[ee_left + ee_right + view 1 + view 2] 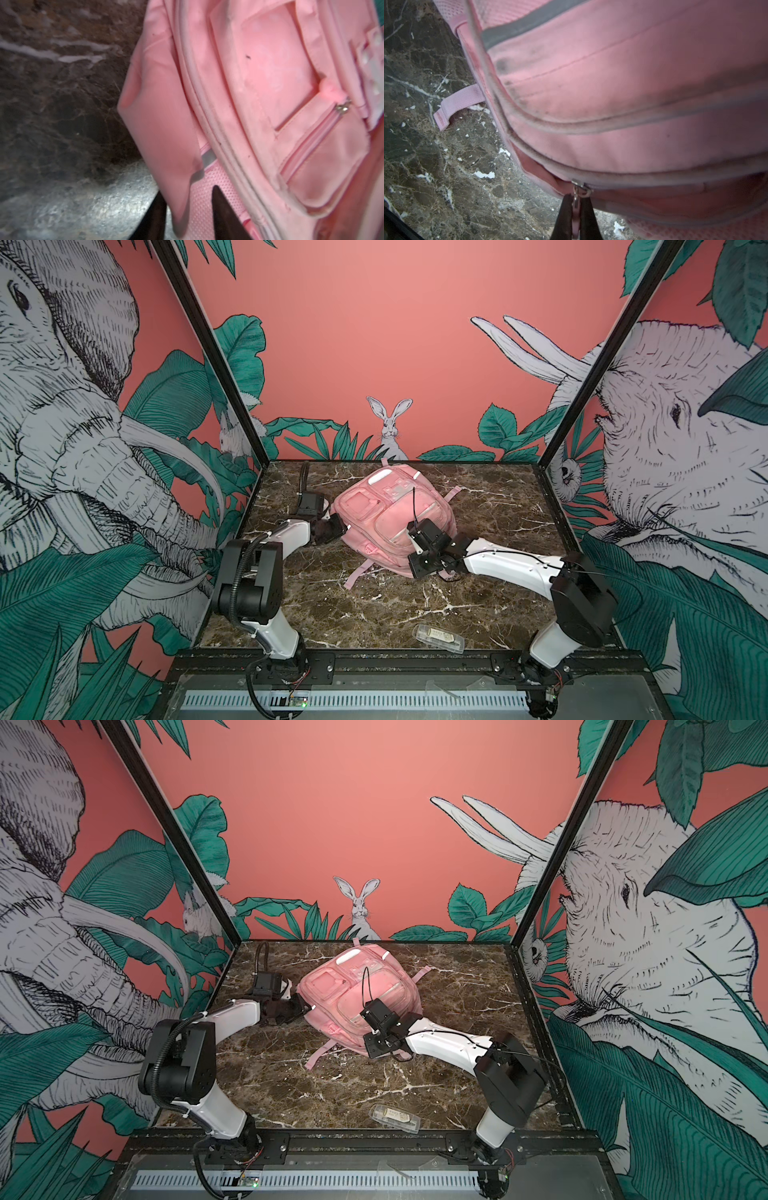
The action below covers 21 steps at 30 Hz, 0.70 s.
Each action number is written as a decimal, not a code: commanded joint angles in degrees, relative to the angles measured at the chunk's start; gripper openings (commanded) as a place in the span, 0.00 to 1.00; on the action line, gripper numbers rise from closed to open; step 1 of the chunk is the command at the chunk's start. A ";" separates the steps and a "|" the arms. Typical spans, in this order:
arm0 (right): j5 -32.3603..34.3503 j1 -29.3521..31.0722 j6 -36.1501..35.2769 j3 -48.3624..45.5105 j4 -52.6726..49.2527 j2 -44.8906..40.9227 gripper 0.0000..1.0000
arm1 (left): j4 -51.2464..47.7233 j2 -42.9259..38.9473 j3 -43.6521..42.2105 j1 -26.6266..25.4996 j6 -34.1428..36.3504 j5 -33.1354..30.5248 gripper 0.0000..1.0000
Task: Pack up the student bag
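Observation:
The student bag [386, 514] [353, 990] is a soft pink backpack lying front-up in the middle of the marble table, in both top views. My left gripper [188, 192] [337, 527] is at the bag's left side. Its jaws stand apart, and a loose fold of the side fabric [166, 124] hangs between them, not pinched. My right gripper [576, 200] [411, 568] is at the bag's near edge, shut on the metal zipper pull [575, 197] of the main zip. The zip gapes a little to one side of the slider [579, 184].
A clear plastic case [438, 638] [395, 1118] lies near the table's front edge, right of centre. Pink straps [357, 572] [456, 106] trail from the bag onto the marble table [374, 605]. Printed walls enclose the back and both sides.

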 commanded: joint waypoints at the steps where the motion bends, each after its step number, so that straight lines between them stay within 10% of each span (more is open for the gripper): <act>1: -0.74 2.26 -0.06 3.10 -0.58 1.37 0.03 | -0.27 -5.49 -2.11 0.22 1.21 1.55 0.51; 21: -3.54 7.37 0.80 14.51 -0.15 8.14 0.02 | 3.45 -19.33 -14.86 -11.56 -5.21 3.64 0.48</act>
